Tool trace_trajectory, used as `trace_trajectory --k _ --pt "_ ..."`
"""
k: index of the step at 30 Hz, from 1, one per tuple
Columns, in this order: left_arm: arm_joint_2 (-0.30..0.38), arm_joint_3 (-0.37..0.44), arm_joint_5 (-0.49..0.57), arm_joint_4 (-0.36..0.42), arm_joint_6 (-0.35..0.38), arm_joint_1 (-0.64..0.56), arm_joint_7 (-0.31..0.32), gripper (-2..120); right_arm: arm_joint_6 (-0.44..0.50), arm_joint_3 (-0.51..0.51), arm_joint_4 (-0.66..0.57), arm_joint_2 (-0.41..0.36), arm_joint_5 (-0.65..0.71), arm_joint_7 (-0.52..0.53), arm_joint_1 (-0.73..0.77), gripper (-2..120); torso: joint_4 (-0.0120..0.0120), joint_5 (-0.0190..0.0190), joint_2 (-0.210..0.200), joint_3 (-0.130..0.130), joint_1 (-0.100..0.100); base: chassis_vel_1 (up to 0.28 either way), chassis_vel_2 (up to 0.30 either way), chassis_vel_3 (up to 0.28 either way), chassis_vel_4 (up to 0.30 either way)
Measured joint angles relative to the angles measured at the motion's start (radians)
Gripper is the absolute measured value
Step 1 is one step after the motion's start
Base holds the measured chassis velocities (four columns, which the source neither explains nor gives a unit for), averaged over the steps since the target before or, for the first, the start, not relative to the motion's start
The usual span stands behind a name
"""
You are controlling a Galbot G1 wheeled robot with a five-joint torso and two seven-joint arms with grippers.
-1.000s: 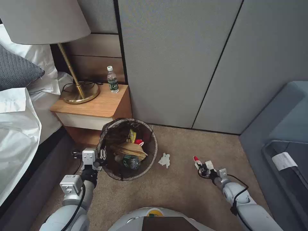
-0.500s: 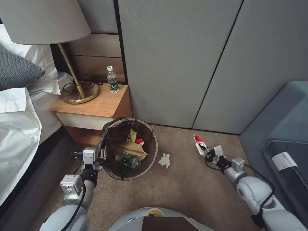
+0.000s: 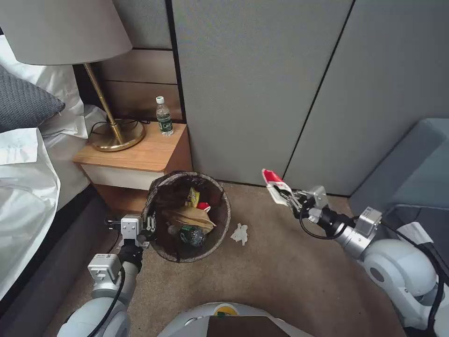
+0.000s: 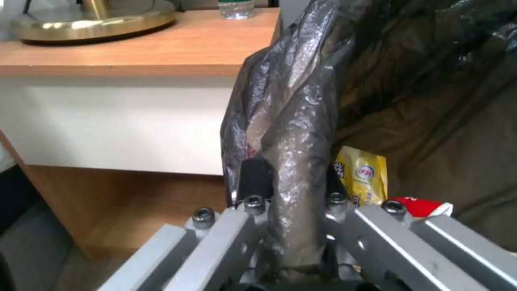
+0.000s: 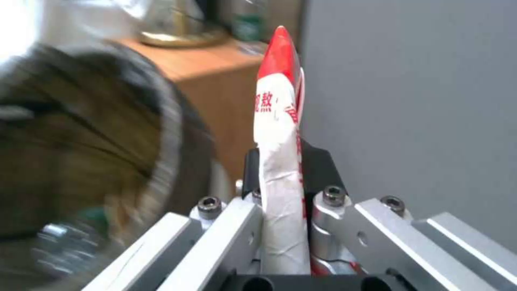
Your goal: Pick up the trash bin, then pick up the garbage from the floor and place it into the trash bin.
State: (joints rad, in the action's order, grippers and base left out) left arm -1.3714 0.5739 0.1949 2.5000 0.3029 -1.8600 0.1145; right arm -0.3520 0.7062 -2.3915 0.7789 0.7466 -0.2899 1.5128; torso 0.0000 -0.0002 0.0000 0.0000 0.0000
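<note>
Beige carpet [image 3: 276,281] runs up to grey wall panels, with a bed at nine o'clock and a wooden counter [image 3: 140,157] at eleven o'clock carrying a brass lamp [image 3: 114,133] and a water bottle [image 3: 163,116]. Just in front of that counter sits the trash bin [image 3: 187,255], its dark bag folded over the rim.

On the bin's nine-o'clock side, the left pincer [image 3: 148,228] is clenched on the bag-covered rim; the left wrist view shows the plastic-wrapped edge pinched between its pads [image 4: 254,178]. That grip likely steadies the bin and keeps its mouth facing up for what comes in. Inside lie a brown paper bag [image 3: 189,216], a yellow wrapper [image 3: 192,196], a red-and-white cup [image 3: 203,206] and a small green-labelled bottle [image 3: 189,235].

At two o'clock from the bin, raised above the carpet, the right pincer [image 3: 289,198] grasps a red-and-white wrapper [image 3: 275,185] by one end, so the free length sticks out past the fingertips toward the bin. Held high like this, it should clear the rim rather than snag the bag. The right wrist view has the wrapper [image 5: 280,133] squeezed flat between the pads, with the bin's edge off to one side.

A white tissue [image 3: 240,233] lies on the carpet just beside the bin at three o'clock, untouched, so my guess is the job is well along but not finished.
</note>
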Motion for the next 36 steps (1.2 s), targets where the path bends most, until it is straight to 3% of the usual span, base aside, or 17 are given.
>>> trace_trajectory --k 4,8,21,36 --pt "0.002 0.0 0.001 0.0 0.001 0.001 0.0 3 -0.031 -0.092 -0.041 -0.034 0.047 0.053 -0.095 0 0.0003 0.0 0.0 0.0 0.0 0.0 0.0 0.0 0.0" --pt "0.006 0.001 0.003 0.0 0.001 0.003 0.0 3 -0.045 -0.249 -0.086 -0.063 0.104 0.106 -0.208 0 0.0002 0.0002 0.0 0.0 0.0 0.0 0.0 0.0 0.0" --pt "0.003 -0.007 0.0 0.0 0.003 0.006 -0.001 3 -0.083 -0.459 -0.077 -0.053 0.147 0.028 -0.387 0 0.0 0.0001 0.0 0.0 0.0 0.0 0.0 0.0 0.0" --pt "-0.004 -0.011 -0.012 0.0 0.004 -0.001 -0.008 3 -0.1 -0.673 -0.024 -0.02 0.122 0.048 -0.539 0 0.0001 0.0002 0.0 0.0 0.0 0.0 0.0 0.0 0.0"
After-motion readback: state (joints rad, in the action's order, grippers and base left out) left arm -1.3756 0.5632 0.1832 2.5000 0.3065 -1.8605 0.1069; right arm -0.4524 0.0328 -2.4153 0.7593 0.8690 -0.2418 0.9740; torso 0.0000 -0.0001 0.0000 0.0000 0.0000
